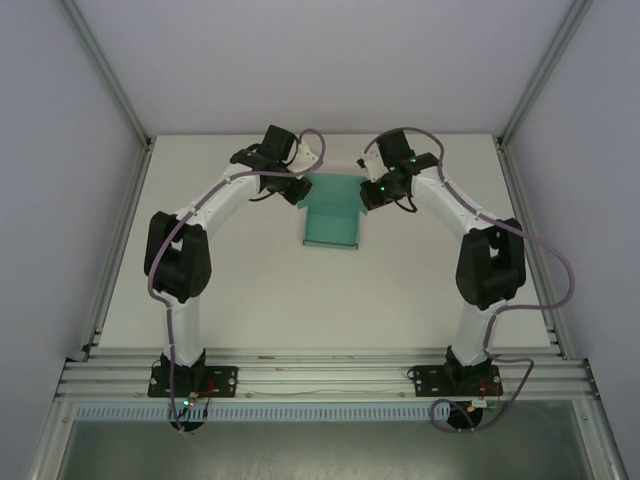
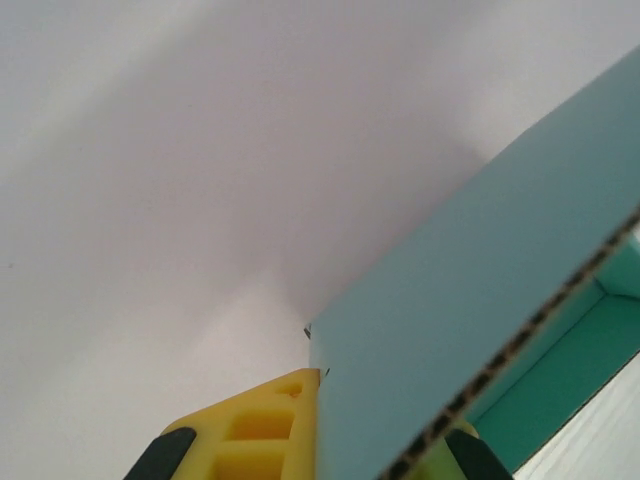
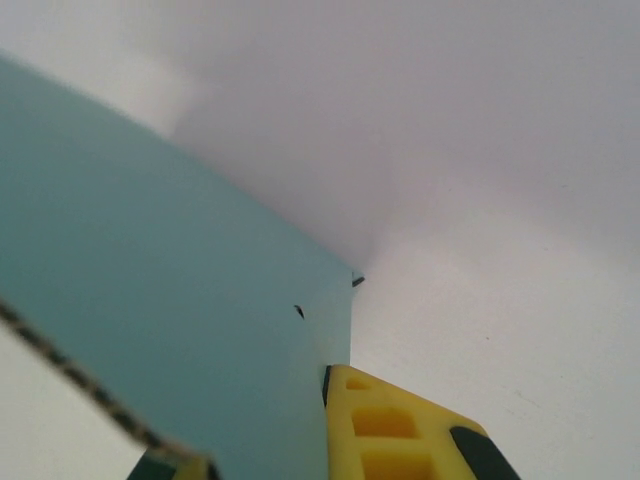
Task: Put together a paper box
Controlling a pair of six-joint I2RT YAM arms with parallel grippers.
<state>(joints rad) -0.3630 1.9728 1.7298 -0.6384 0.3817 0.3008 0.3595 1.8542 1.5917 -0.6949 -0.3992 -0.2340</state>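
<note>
Field notes, remote station.

The white tabletop [image 1: 250, 300] carries the whole setup. The left arm [image 1: 180, 255] and right arm [image 1: 488, 262] both reach away from their bases and bend inward, so the two tools face each other across a narrow gap.

The paper box [image 1: 332, 220], teal-green card, sits in that gap between the tools. From there it runs back toward the arm bases, and its near end lies past both tools. The left tool [image 1: 298, 188] is at the box's far left corner and the right tool [image 1: 370, 190] is at its far right corner.

On the left wrist camera, a card wall stands between the fingers. The left tool's yellow finger [image 2: 255, 435] touches the wall's outer face and the other finger is on the inner side. I read this tool as closed on the card. The corrugated cut edge [image 2: 520, 340] runs diagonally just beyond the fingers, with darker green interior behind it.

The right wrist camera shows the mirror of this. The right tool's yellow finger [image 3: 390, 430] lies against the teal wall and the opposite fingertip is low on the other face. This tool is also clamped on the card. A small dark mark [image 3: 299, 311] sits on the wall just above the yellow finger.
</note>
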